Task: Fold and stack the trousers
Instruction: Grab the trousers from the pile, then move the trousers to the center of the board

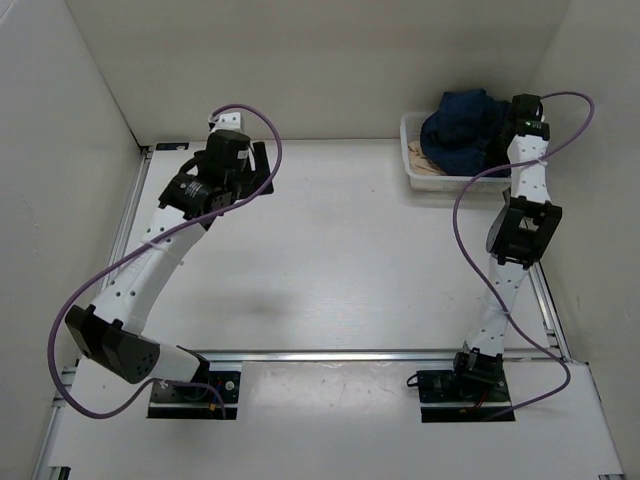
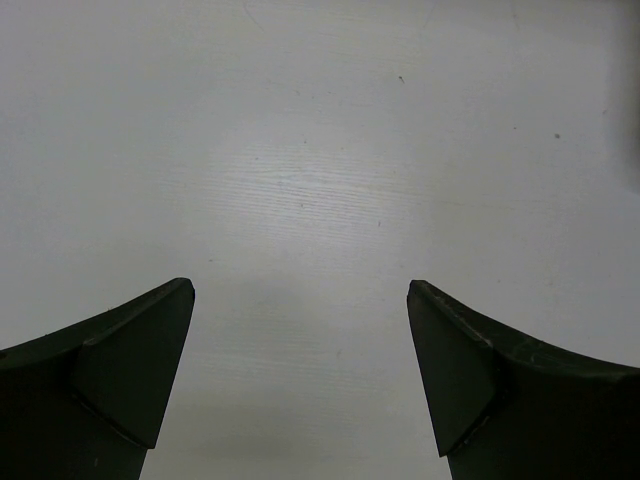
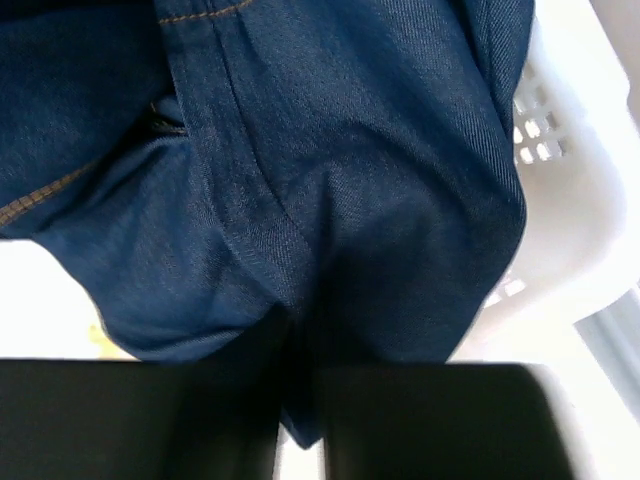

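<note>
While the right arm is stretched to the far right corner of the flat white table (image 1: 340,260), the dark navy-blue denim trousers with tan stitching (image 1: 462,130) are seen as a crumpled heap inside a white perforated plastic basket (image 1: 412,160), and part of the cloth is heaped above its rim. In the right wrist view the trousers (image 3: 330,180) fill almost the whole picture, a seam with tan thread is seen at the top, and the wall of the basket (image 3: 570,230) is shown at the right. The right gripper (image 3: 300,410) is lowered into the heap; its two black fingers (image 3: 140,420) are brought nearly together, only a narrow gap is left between them, and a fold of the denim is pinched in this gap. Something pale beige (image 1: 425,168) is seen under the trousers at the near left side of the basket, but it cannot be told what it is. The left gripper (image 1: 258,168) is held over the far left part of the table, well apart from the basket. In the left wrist view its jaws are spread wide (image 2: 300,290), nothing is held between them, and only the bare table surface (image 2: 320,150) is seen below.
</note>
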